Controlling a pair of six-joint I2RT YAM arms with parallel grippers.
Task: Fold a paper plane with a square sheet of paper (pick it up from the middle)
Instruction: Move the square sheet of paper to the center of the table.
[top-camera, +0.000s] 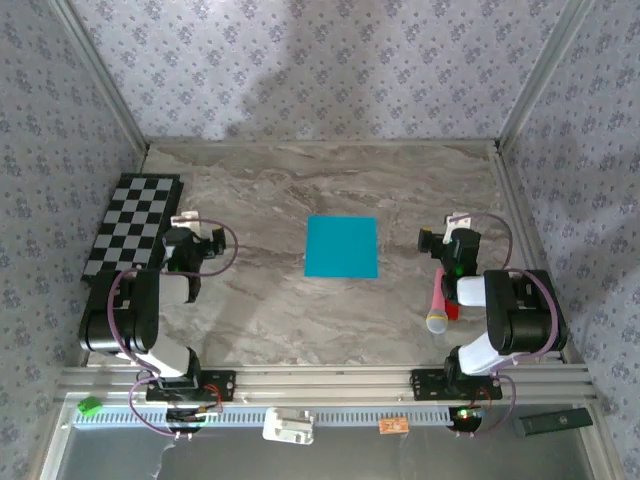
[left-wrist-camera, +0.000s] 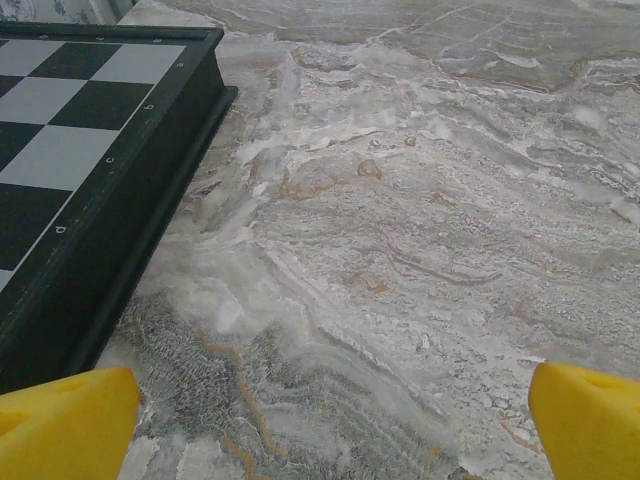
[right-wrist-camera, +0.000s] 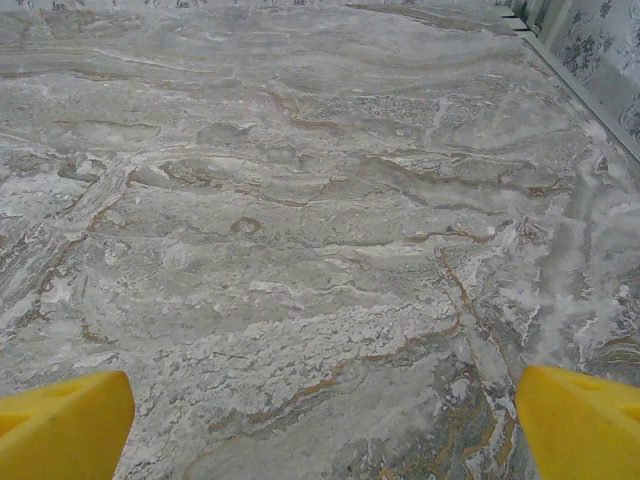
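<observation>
The work surface is a grey marble-patterned table (top-camera: 270, 310), enclosed on three sides by walls (top-camera: 330, 60) with a floral print. The square sheet of paper (top-camera: 341, 246) lies flat and unfolded at the centre of the table, between my two arms and well apart from both. My left gripper (top-camera: 196, 243) sits just beside the right edge of the checkered board (top-camera: 133, 225). Its yellow fingers (left-wrist-camera: 65, 425) are spread wide and released, with bare table between them. My right gripper (top-camera: 452, 245) sits to the right of the sheet. Its fingers (right-wrist-camera: 585, 420) are likewise spread wide and grasp nothing. A pink-and-red stick (top-camera: 441, 300) with a yellowish end lies on the table just beside my right arm.
</observation>
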